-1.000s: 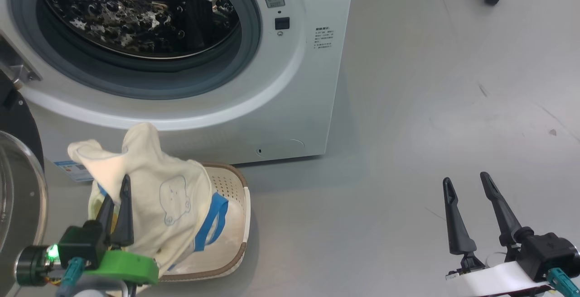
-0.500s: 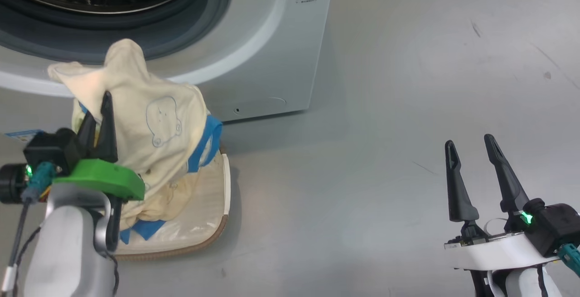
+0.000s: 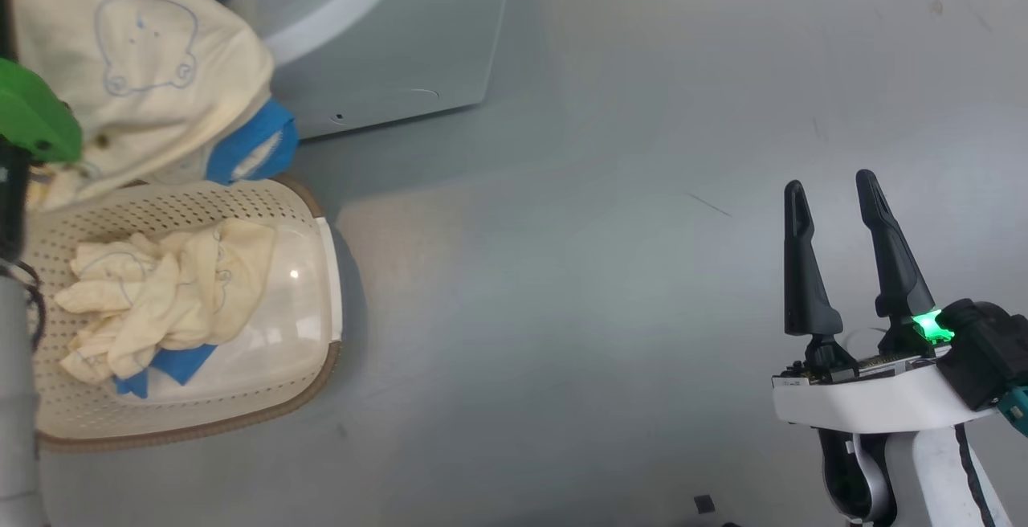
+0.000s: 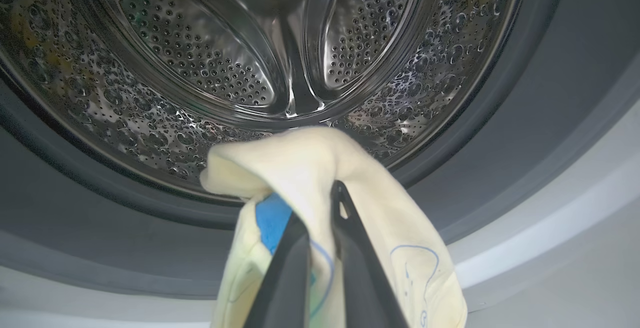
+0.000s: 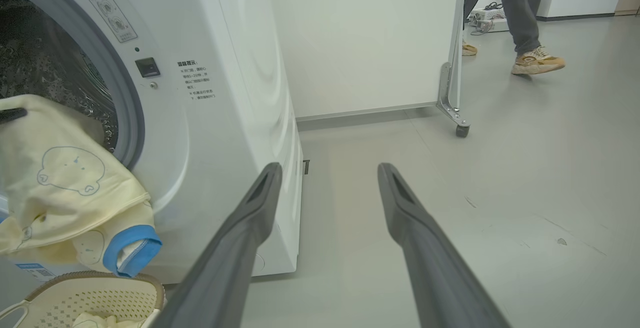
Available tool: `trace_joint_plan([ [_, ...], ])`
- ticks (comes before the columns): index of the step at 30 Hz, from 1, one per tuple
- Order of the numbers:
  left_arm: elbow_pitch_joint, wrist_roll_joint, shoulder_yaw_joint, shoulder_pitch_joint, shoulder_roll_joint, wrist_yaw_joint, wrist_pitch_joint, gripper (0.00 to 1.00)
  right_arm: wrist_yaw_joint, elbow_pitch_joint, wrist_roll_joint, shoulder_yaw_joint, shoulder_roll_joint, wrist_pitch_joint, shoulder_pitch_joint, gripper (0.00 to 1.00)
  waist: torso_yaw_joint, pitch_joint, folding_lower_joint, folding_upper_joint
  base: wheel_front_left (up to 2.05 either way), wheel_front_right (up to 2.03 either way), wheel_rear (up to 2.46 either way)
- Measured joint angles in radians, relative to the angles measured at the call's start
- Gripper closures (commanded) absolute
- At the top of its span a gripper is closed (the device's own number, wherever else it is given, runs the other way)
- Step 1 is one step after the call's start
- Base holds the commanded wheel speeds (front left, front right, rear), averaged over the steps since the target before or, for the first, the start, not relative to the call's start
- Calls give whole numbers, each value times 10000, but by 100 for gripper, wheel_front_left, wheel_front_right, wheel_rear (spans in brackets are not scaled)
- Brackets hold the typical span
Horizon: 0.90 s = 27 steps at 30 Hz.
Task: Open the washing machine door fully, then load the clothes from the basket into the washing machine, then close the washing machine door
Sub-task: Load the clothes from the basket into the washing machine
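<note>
Steel drum (image 4: 200, 68) behind; clothes (image 4: 310, 168) pinched between left fingers (image 4: 287, 278).

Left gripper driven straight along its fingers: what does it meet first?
Probably the drum's lower wall. The left gripper, shut on the clothes, points just over the grey seal into the washing machine; the clothes lead its tips and would touch first. Depth unclear.
</note>
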Motion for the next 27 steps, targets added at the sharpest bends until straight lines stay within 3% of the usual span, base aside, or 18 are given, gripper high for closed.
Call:
trace_joint_plan([
  [7,184,-121,48,-1655,1103,-161,1538,100,-69,-134,573,385,-2,0,-614,0,-530,976,0,0,0,0,0],
  [14,215,-616,245,-3225,1618,-184,2692,100,-75,-150,861,683,-8,0,-981,0,-1063,1928,0,0,0,0,0],
  [21,-276,-314,449,-5033,2556,-186,2773,100,-100,-198,1281,1028,-8,0,-1475,0,-1515,2832,0,0,0,0,0],
  [27,-614,322,581,-6340,3083,-155,2031,100,-151,-186,1590,1269,-8,0,-1877,0,-1881,3456,-1,0,0,0,0],
])
